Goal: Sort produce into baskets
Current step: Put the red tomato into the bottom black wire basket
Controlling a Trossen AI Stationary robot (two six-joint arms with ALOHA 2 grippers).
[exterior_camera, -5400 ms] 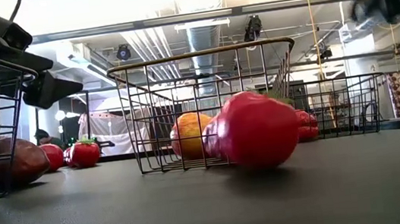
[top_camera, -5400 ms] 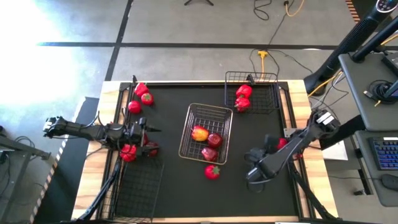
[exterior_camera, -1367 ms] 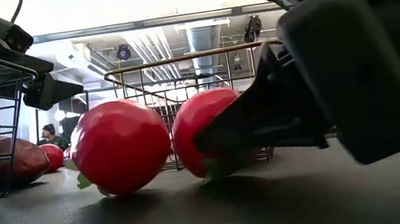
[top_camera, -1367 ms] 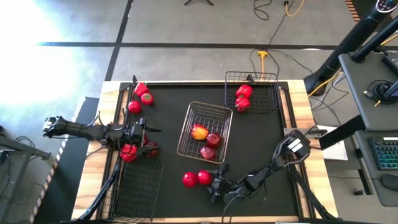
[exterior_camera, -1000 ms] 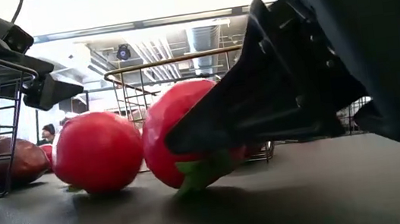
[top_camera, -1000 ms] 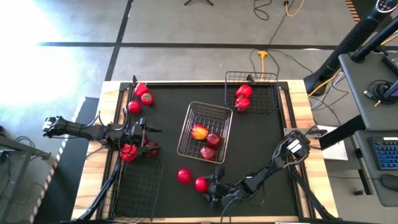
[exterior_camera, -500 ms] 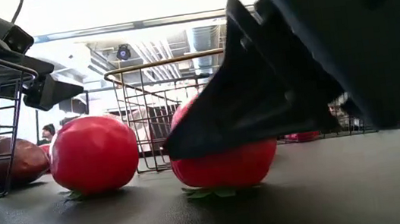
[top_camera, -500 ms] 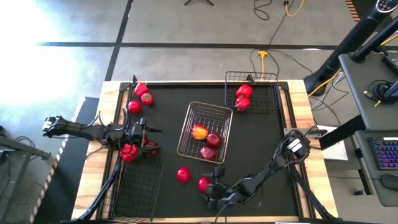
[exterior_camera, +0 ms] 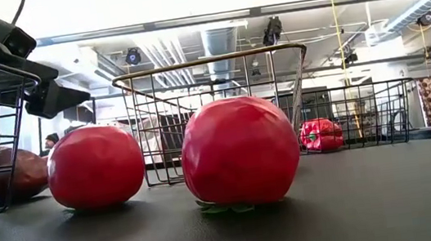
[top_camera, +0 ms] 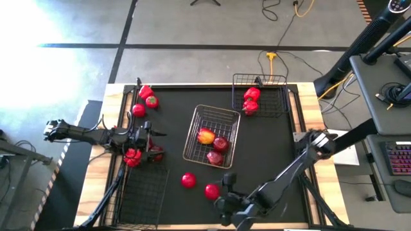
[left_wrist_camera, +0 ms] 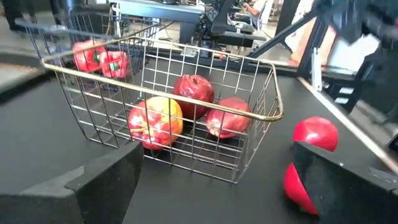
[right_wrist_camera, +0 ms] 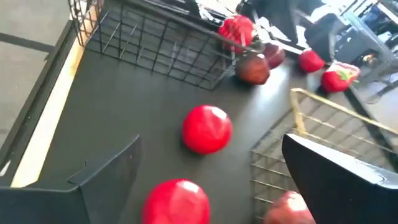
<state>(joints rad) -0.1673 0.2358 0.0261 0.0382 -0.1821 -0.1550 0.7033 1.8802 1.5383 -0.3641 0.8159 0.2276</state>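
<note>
I've let the tomato (top_camera: 212, 190) go and lifted my right jaws (top_camera: 226, 204) off; they hang wide just beside it on the surface (top_camera: 270, 147). Next I'd re-approach squarely from above. Left jaws (top_camera: 149, 142) wait, wide.

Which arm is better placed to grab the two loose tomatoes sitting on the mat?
Right. Its open tool hangs just beside the nearer tomato, with the other tomato close by. The left tool waits farther off by the left black basket.
</note>
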